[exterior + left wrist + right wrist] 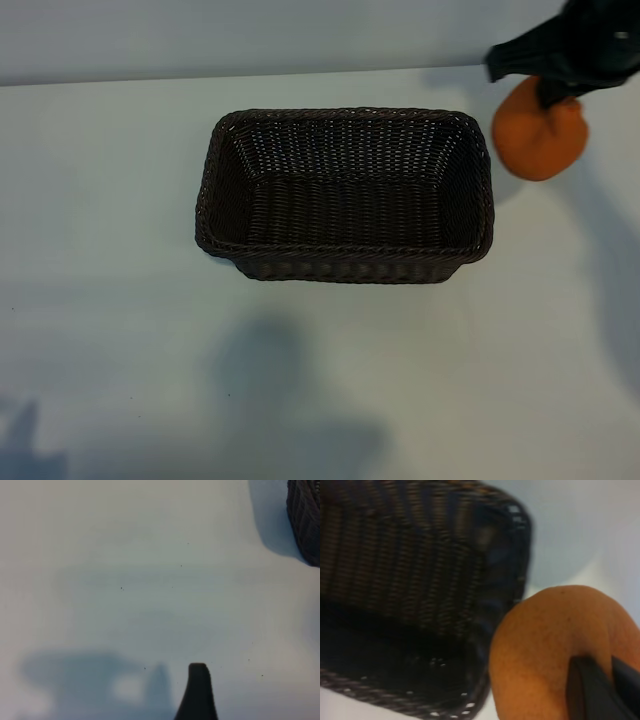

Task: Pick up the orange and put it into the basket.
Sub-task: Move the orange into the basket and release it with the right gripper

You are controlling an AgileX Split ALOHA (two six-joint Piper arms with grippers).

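The orange (540,142) is held by its top in the closed right gripper (556,92), lifted just beside the right end of the empty basket (345,262) on the white bench (120,330). The left gripper (197,692) is kept wide open, holding nothing, over bare bench near the basket.

I count one orange (540,140), the only fruit here, pinched in my right claw (552,98). One basket (345,262) sits on the one tabletop (120,330), with nothing inside it that I can count. Two claws are mine: the right one, and the left claw (198,692), of which only one finger shows.
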